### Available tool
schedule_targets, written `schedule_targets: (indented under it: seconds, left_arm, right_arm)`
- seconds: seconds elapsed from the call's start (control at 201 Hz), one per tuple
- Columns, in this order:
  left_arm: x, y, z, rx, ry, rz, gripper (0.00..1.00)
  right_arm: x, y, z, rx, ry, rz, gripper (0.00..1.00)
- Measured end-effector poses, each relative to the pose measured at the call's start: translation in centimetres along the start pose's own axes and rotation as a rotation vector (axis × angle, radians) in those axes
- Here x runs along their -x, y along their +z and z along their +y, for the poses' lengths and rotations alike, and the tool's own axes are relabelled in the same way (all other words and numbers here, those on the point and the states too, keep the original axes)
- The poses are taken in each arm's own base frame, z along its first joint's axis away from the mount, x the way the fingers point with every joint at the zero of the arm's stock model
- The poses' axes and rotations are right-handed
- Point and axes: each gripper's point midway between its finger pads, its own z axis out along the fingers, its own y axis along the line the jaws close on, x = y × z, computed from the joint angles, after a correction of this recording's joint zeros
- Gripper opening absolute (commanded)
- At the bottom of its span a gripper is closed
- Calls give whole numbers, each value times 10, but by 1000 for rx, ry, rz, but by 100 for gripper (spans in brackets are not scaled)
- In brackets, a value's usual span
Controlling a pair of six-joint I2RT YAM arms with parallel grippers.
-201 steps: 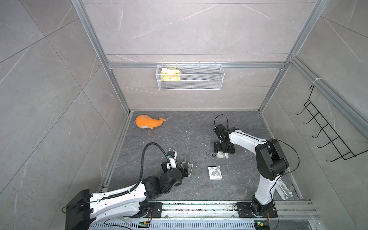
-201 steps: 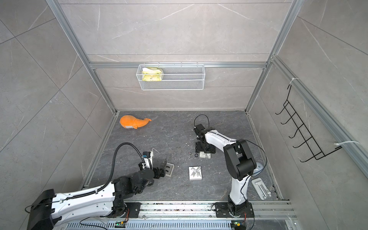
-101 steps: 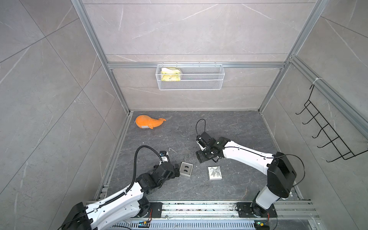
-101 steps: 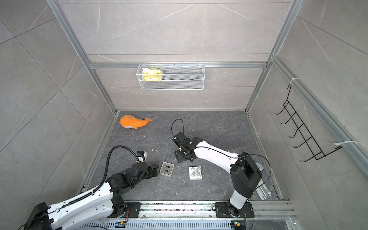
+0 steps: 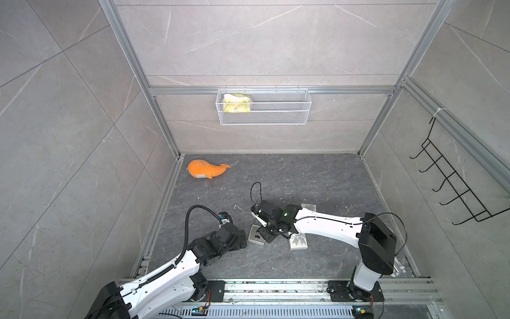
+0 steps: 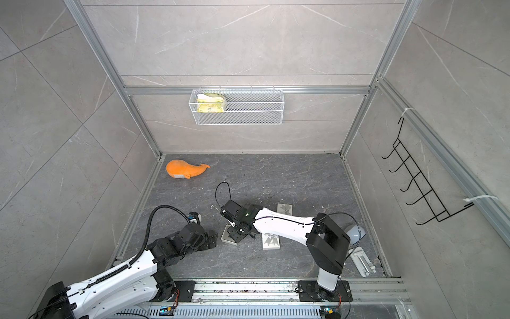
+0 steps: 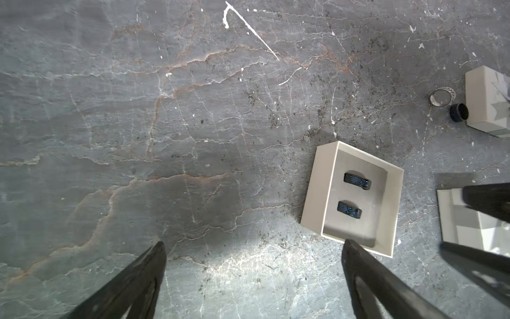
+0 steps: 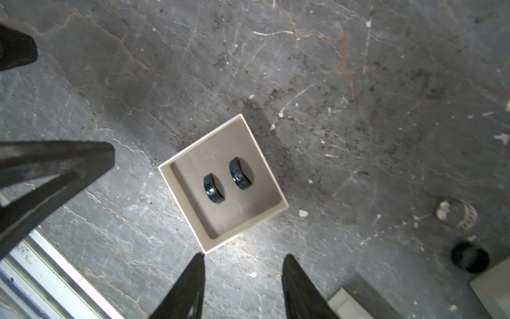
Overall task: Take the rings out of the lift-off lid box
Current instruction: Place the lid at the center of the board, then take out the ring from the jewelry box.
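The lift-off lid box [image 7: 317, 193] [image 8: 186, 205] [image 5: 252, 239] lies open on the grey floor. Two black rings with blue inlay stand in it [image 7: 357, 181] [image 7: 349, 210] [image 8: 214, 189] [image 8: 240, 173]. A third black ring [image 7: 458, 112] [image 8: 469, 256] lies on the floor by a closed white box. The lid [image 5: 298, 241] with its bow rests to the right. My right gripper [image 8: 244, 258] [image 5: 266, 234] hangs open just above the box's near corner, holding nothing. My left gripper [image 7: 254, 244] [image 5: 242, 240] stands wide open left of the box, one fingertip [image 7: 349, 244] at its rim.
A silver ring [image 7: 441, 96] lies beside the loose black one. A second white box [image 5: 308, 207] sits behind the right arm. An orange whale toy [image 5: 205, 169] is at the back left. A wire basket [image 5: 263, 106] hangs on the back wall.
My right arm has swung from the back right to the open box, its jaws narrowing. My left arm has drawn back a little to the left of the box.
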Motion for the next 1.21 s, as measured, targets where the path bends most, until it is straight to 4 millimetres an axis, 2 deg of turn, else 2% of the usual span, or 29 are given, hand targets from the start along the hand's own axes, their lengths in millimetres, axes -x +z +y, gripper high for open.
schedule_targets:
  seconds: [0.174,0.378,0.548,1.21]
  left_arm:
    - [3,-2,-1,-19,-27,0,99]
    - [1,-2,-2,-29,-30,11,99]
    - [1,-2,-2,-29,-31,11,99]
    - [-5,6,-8,-44,-38,50,99]
  right_arm:
    - [6,12,6,-21,-38,8,46]
    - [18,28,2,-82,-68,12,45]
    - [18,38,-2,-113,-86,35,43]
    - [12,54,-4,-126,-109,82,34]
